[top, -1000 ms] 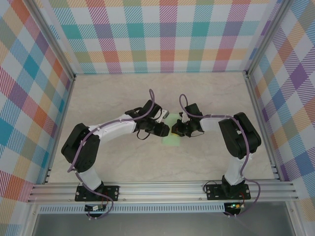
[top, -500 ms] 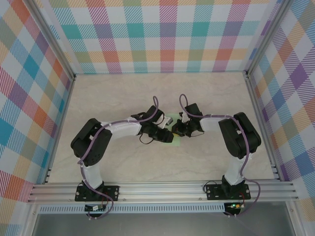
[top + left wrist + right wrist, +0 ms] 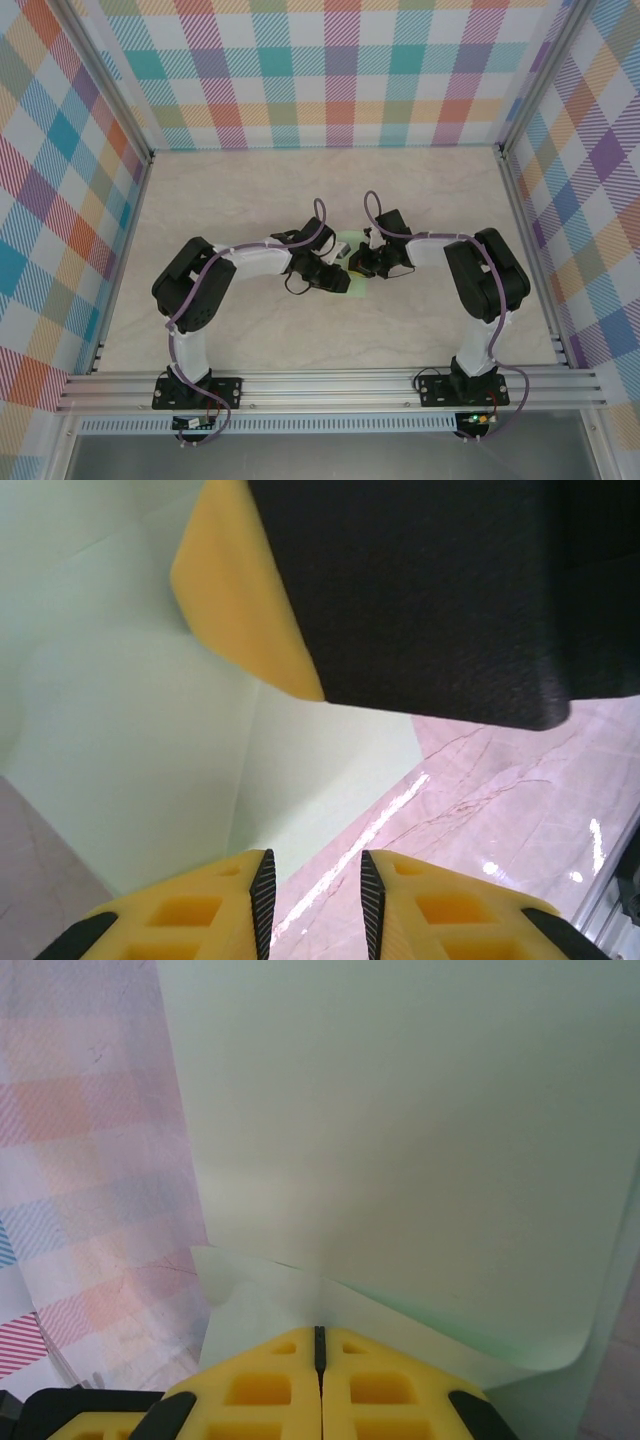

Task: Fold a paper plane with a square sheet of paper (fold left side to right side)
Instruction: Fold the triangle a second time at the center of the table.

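Over the paper (image 3: 130, 730), left gripper (image 3: 315, 885) has seemingly edged rightward

The paper (image 3: 400, 1110) is pale mint green, plain, without any print. The table (image 3: 250, 190) is light beige with a marble pattern of thin pinkish veins. The walls (image 3: 340, 70) carry a check pattern of teal, orange, purple, yellow and pink on white. The arms (image 3: 250, 262) are white with black joints, and their cables (image 3: 321, 212) are purple. The left tool (image 3: 315, 900) is yellow with black inner faces. The right tool (image 3: 320, 1360) is yellow too. The rail (image 3: 330, 385) is silver.
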Available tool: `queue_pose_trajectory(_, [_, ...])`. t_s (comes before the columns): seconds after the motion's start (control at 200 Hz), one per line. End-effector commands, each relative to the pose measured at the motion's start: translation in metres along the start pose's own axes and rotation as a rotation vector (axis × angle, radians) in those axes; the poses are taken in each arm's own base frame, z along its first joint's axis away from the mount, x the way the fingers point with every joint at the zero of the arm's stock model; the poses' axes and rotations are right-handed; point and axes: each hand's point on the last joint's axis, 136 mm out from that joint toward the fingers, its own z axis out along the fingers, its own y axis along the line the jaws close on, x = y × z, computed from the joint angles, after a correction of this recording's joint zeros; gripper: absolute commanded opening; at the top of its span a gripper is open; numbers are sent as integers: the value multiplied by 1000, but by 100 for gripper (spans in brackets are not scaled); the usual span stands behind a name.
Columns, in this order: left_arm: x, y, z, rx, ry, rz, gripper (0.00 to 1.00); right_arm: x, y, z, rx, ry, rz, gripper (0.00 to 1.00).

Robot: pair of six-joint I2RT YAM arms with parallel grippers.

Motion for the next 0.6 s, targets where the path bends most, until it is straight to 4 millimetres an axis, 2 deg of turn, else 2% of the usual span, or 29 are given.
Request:
queue_pose_trajectory(0.0, [4,5,4,-25,26,6,30,19,-31,8,110,62,43,6])
queue_pose_trajectory(0.595, [14,23,2,-73,25,-19,28,19,-31,7,113,64,37,6])
